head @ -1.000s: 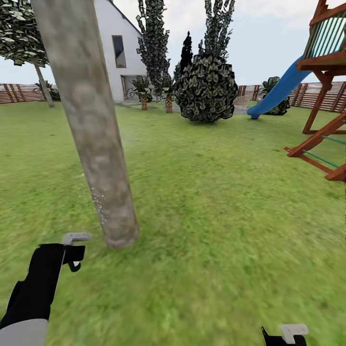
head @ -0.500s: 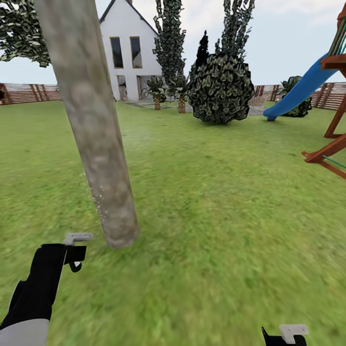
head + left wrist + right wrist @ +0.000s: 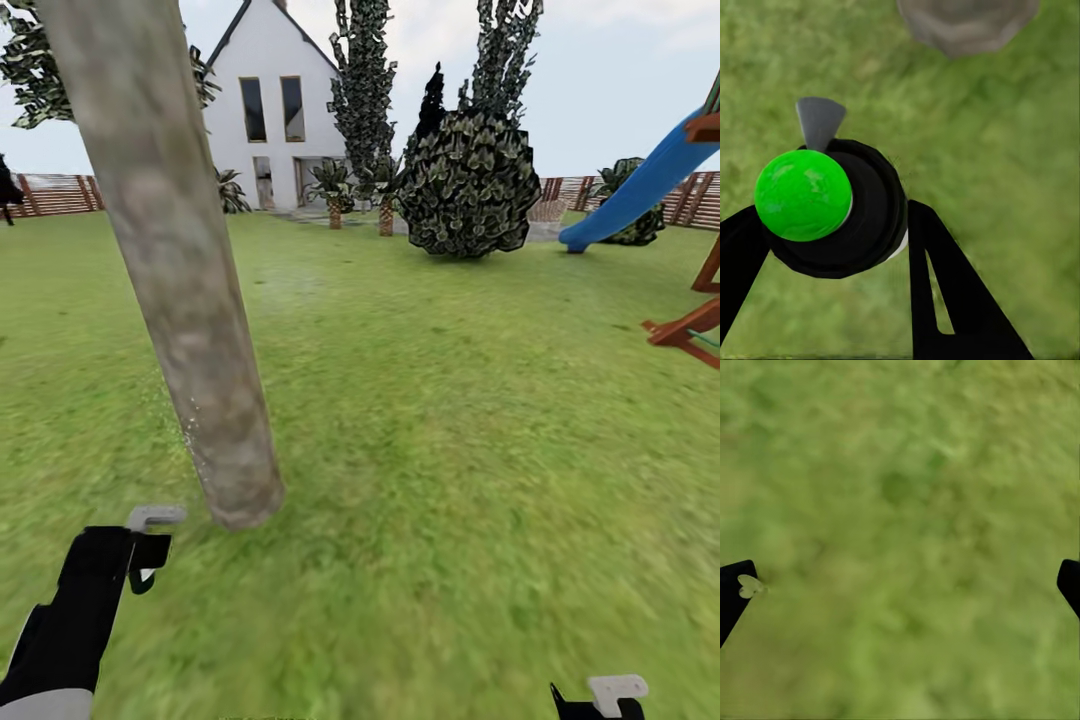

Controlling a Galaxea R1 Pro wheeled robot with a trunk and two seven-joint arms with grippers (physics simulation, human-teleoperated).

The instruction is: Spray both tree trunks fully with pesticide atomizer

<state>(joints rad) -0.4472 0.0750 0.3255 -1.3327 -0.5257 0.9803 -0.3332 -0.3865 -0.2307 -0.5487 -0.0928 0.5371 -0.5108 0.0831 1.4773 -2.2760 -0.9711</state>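
Where legible, no atomizer (image 3: 825,206) writing.

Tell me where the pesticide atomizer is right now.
The pesticide atomizer sits clamped in the left tool, low at the head view's left, beside the base of the tree trunk.

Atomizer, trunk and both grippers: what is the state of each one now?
Atomizer: held in the left gripper, above grass.
Trunk: white specks low on one side, rest bare.
Right gripper: open, holding nothing.
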